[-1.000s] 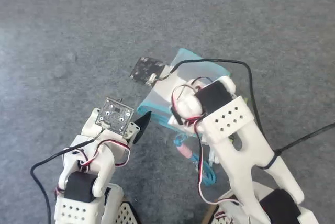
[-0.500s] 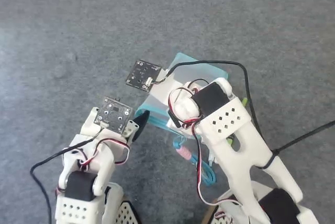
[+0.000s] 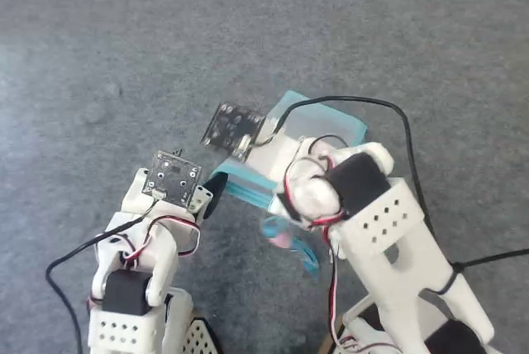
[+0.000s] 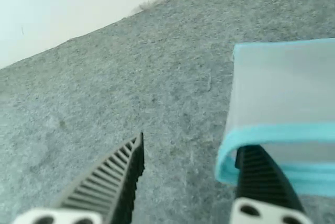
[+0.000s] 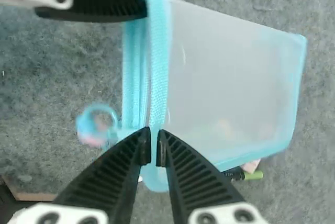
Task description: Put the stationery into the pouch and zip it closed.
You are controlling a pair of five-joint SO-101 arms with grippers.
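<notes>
My left arm point(image 3: 136, 279) stands at the left side of the grey felt table point(image 3: 99, 64). My left claw point(image 4: 192, 148) is spread wide. One ribbed black finger point(image 4: 118, 182) hangs over bare felt, and the other finger point(image 4: 261, 177) sits against the near corner of the pouch point(image 5: 225, 77), touching its teal border. Nothing is gripped between them.

The pouch is held up off the felt by my right claw, between my two arms. It is a frosted, see-through pouch edged in teal, with its zip band point(image 5: 157, 51) running along the side that faces my left claw. Faint pink and green smudges show through its wall near the far edge, but I cannot make out what they are.

Just beside the zip band lies a teal ring point(image 5: 82, 125) with something pink at it. I cannot tell what sort of thing this is.

My right claw point(image 5: 153, 139) is pinched down to a thin slit on the pouch's zip band, with the zip line running in between the fingertips. The tip of a green pen point(image 5: 246, 174) pokes out past the pouch's edge. I cannot tell whether it comes from inside or from beneath. My right arm point(image 3: 388, 230) leans in over the pouch from the right, and a black cable point(image 3: 401, 122) arches above it.
</notes>
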